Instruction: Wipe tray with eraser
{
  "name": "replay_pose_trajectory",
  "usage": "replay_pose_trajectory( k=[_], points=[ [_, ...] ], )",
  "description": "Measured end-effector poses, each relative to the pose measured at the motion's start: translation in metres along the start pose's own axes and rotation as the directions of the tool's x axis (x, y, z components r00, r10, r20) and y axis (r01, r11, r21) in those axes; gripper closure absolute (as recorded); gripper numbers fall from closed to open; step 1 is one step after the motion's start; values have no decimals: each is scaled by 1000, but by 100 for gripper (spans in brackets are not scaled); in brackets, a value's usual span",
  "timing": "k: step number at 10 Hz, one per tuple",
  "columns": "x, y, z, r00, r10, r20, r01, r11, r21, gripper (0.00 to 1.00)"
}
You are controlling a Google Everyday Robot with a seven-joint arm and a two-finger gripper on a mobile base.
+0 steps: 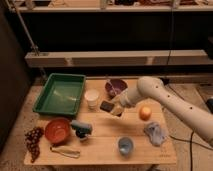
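Note:
The green tray (pixel 46 101) lies at the table's back left with nothing in it. The eraser (pixel 106 106), a small dark block, hangs just above the middle of the table, right of the white cup. My gripper (pixel 115 108) is shut on the eraser's right end. The white arm reaches in from the right. The eraser is to the right of the tray and apart from it.
A white cup (pixel 92 98) and a purple bowl (pixel 116 87) stand behind the gripper. In front lie an orange-red bowl (pixel 56 130), a blue-grey toy (pixel 81 128), grapes (pixel 33 142), a small blue cup (pixel 125 145), a blue cloth (pixel 154 132) and an orange (pixel 145 113).

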Motion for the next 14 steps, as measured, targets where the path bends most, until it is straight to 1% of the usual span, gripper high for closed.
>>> replay_pose_trajectory(
  k=[1,2,4,5,6,7,13,14],
  points=[
    [-34,-2,-11,999,-39,19,39,999,-10,100],
    [-63,-3,-14,997,-71,32,72,997,-19,100],
    [-115,-1,-7,990,-127,63,130,991,-44,100],
    [-140,4,3,984,-157,85,163,984,-70,100],
    [-153,7,10,979,-179,97,188,978,-88,100],
    [-162,10,13,975,-194,106,204,974,-99,100],
    [-160,9,13,976,-192,105,202,974,-98,100],
    [-160,8,13,974,-196,110,207,973,-101,100]
  ],
)
